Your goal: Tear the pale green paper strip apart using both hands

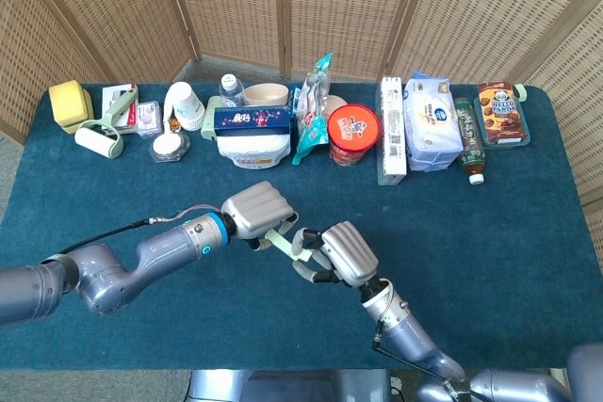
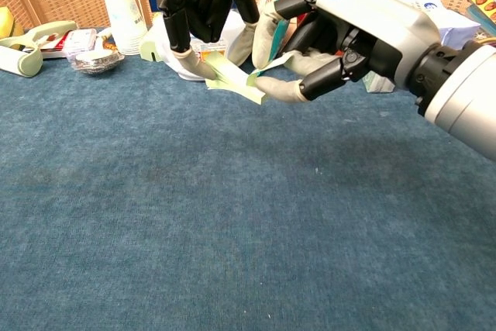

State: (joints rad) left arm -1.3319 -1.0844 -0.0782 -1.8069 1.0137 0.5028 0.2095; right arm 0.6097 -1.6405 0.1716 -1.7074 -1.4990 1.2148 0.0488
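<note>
Both hands meet above the middle of the surface (image 1: 528,233), nearer its front edge than its back edge, and hold the pale green paper strip (image 2: 236,83) between them in the air, clear of the blue cloth. The left hand (image 1: 256,212) grips one end of the strip, its fingers (image 2: 190,58) curled down and pinched on the paper. The right hand (image 1: 341,251) grips the other end, its fingers (image 2: 288,91) closed on the strip from the opposite side. The two hands are just beside each other, with only a short span of paper showing between them; whether it is torn cannot be told.

A row of goods runs along the back edge: a lint roller (image 1: 99,138) near the back left corner, a paper cup (image 1: 186,105), a red-lidded tub (image 1: 353,134) near the middle, a tissue pack (image 1: 431,124), and a snack box (image 1: 501,112) toward the back right corner. The hands are well apart from that row. Bare cloth lies open to the left, to the right and toward the front edge.
</note>
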